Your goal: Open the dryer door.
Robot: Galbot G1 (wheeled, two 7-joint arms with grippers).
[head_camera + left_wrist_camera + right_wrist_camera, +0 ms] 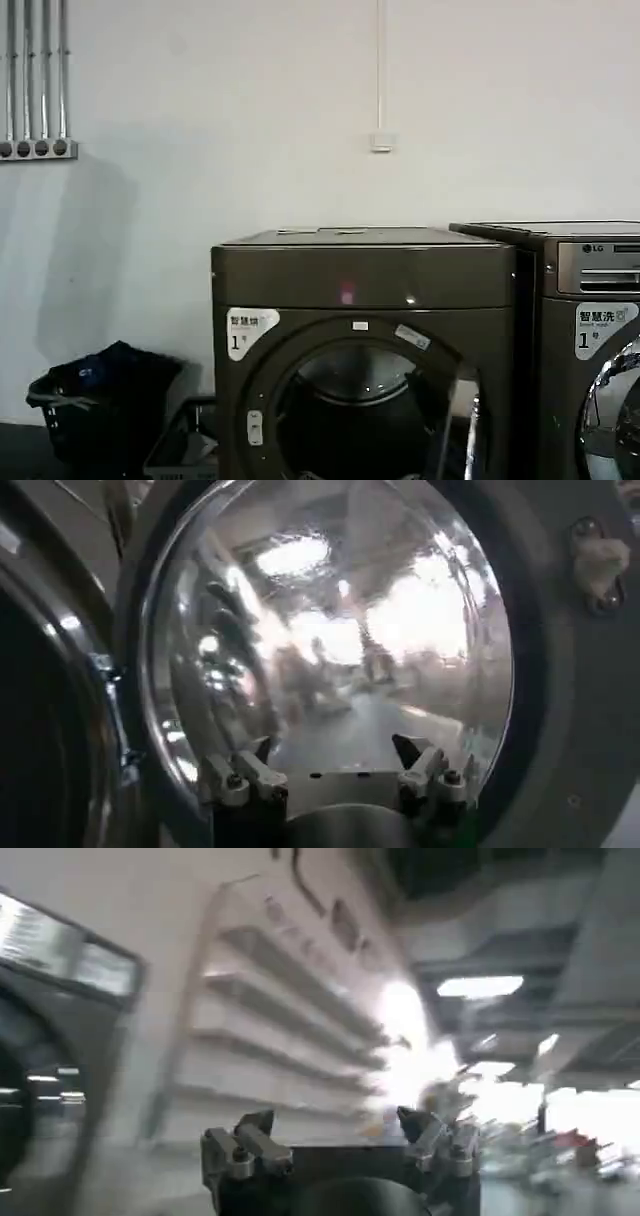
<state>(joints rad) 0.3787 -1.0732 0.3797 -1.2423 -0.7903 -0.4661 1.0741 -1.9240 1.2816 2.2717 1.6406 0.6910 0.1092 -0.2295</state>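
In front of us, against a white wall, stands the dryer [365, 300], a dark bronze-brown box with a small red light on its top panel and a white "1" sticker [248, 332] at its upper left. Its round opening shows the dark drum, and the dryer door [462, 425] is swung out on the right side, seen nearly edge-on in the head view and cut off by the lower border, so we cannot make out how far it stands open. To the right sits a second machine [590, 340] marked LG, also cropped at the edge. A dark laundry basket [95, 405] rests on the floor to the left. From the left wrist we see what the head view hides: the door's inner face [330, 630], domed glass in a dark grey ring, directly ahead of the left end effector [335, 770], whose fingers are spread apart with nothing between them. The right end effector [335, 1138] is likewise released, held in the air, with blurred shelving [280, 1018] beyond it.
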